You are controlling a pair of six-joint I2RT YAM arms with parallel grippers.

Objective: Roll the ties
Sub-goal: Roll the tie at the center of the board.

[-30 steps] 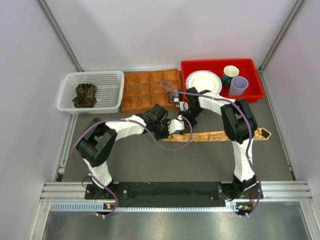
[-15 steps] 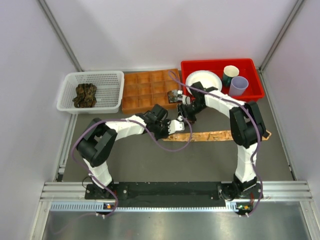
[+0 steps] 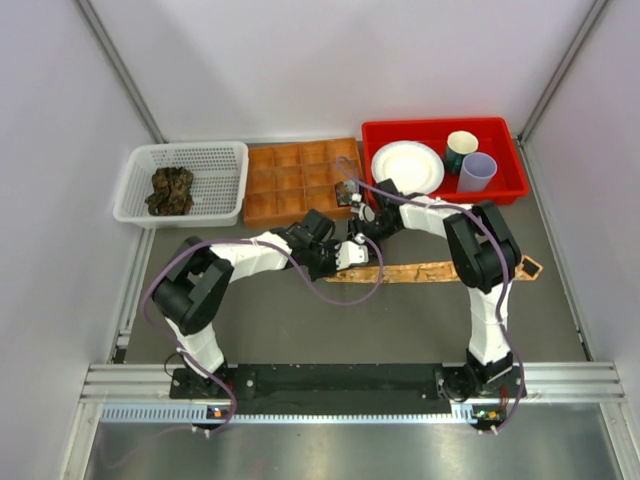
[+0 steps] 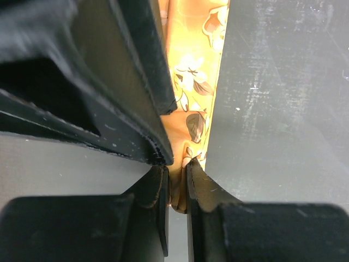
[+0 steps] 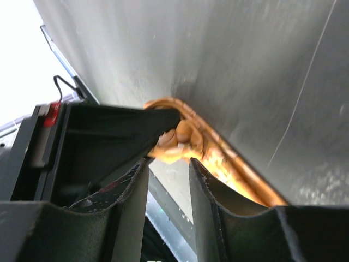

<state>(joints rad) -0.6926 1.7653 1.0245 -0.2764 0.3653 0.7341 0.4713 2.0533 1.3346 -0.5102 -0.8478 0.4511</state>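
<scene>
While the long tan-orange speckled fabric necktie [image 3: 440,270] lies mostly flat across the table, rolling looks barely begun | dark green-brown tie [image 3: 170,190] bunched unrolled in white mesh basket [image 3: 225,160] | left gripper [image 4: 175,180] clamped on orange tie's end | right gripper [image 5: 168,169] jaws apart, empty, beside that end

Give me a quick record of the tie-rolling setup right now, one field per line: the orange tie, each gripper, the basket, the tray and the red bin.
orange tie: lying stretched out flat, left end curled up
left gripper: shut on the orange tie's curled end
right gripper: open, right at that end, holding nothing
white basket: one dark tie, bundled
compartment tray: dark bundle at its near right corner, likely a rolled tie
red bin: white plate, green cup, lavender cup
</scene>
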